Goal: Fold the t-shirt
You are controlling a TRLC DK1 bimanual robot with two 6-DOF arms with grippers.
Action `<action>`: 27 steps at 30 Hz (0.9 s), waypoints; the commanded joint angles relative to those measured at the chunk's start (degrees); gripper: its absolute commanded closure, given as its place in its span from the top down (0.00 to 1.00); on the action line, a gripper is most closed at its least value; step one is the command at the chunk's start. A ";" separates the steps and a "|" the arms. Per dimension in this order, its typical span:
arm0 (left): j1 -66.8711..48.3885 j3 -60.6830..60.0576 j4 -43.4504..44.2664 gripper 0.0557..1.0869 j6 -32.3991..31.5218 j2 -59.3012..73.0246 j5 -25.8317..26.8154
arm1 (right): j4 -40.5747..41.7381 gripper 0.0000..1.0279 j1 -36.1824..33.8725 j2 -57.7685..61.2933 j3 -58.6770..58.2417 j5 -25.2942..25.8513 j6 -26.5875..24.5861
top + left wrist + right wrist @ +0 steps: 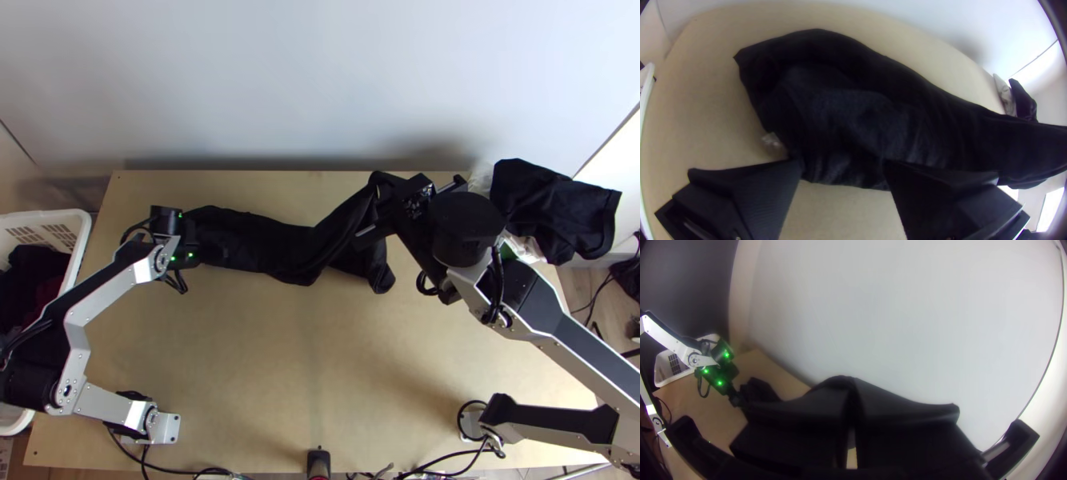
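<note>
Lengthwise, the bunched black cloth t-shirt [272, 248] is stretched across the far half of the light wooden table [320, 368], from the black left gripper [842, 166], spread open, to the black right gripper [851, 426], by which its raised end seems clamped.

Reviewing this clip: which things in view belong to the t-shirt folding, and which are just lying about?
In the job:
- black t-shirt, bunched lengthwise
- right gripper, shut on it
- left gripper, open at its edge

Lying about:
- black cloth, table's far right corner
- white basket of clothes
</note>
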 commanded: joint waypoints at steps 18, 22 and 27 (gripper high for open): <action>1.87 13.59 -1.94 0.03 -1.48 -9.57 -5.35 | -0.29 0.03 -0.51 -0.87 0.69 0.07 -0.19; 3.71 20.00 -2.55 0.03 -5.88 -12.82 -5.26 | -4.86 0.03 1.25 -1.75 -0.46 -0.45 3.24; 1.87 23.61 -2.99 0.03 -7.63 -15.63 -5.35 | -8.02 0.03 1.25 -2.28 -2.48 -4.23 10.97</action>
